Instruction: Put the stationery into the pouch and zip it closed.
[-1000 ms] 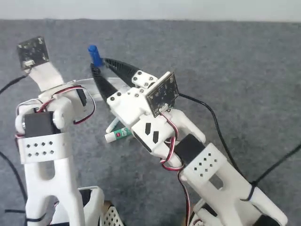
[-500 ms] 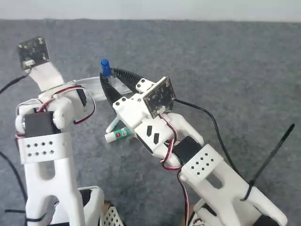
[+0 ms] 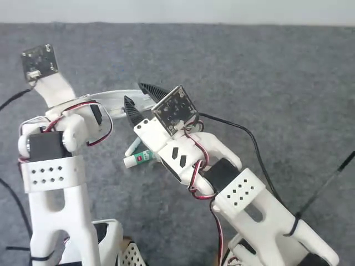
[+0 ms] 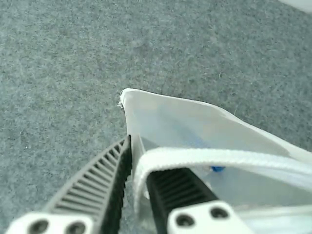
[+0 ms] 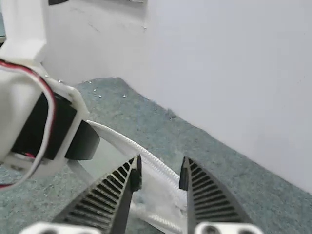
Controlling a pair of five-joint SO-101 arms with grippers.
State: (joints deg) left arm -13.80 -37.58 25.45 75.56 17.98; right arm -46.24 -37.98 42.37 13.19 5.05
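**One hand holds the pouch, the other hangs open above it**

In the high view, the white pouch [image 3: 116,95] sits in the upper left part of the picture. It is held up above the grey surface [image 3: 277,83], just behind the left arm [image 3: 55,160]. The right hand [image 3: 141,98] is right at the pouch's rim, with its two black fingers apart. Below it, near the middle of the picture, a white stick [image 3: 138,158] with a green band lies on the surface. A teal pen [image 3: 133,146] lies just beside the stick. Both are outside the pouch, and part of each is hidden under the right arm.

The left wrist view shows what the high view hides. The left hand [image 4: 139,158] is squeezed tight on the pouch [image 4: 185,122]. One finger is outside the thin wall and the other is inside, under the thick white zip edge. The pouch's mouth is open. A bit of blue [image 4: 217,169] shows down inside, but it is too small to say what it is.

The right wrist view shows the right hand [image 5: 160,170] up close. Its fingers have a small gap between them, and there is nothing in the gap. The pouch's [image 5: 122,141] white zip edge runs just beneath the fingertips. A pale wall [image 5: 219,73] stands behind the surface.
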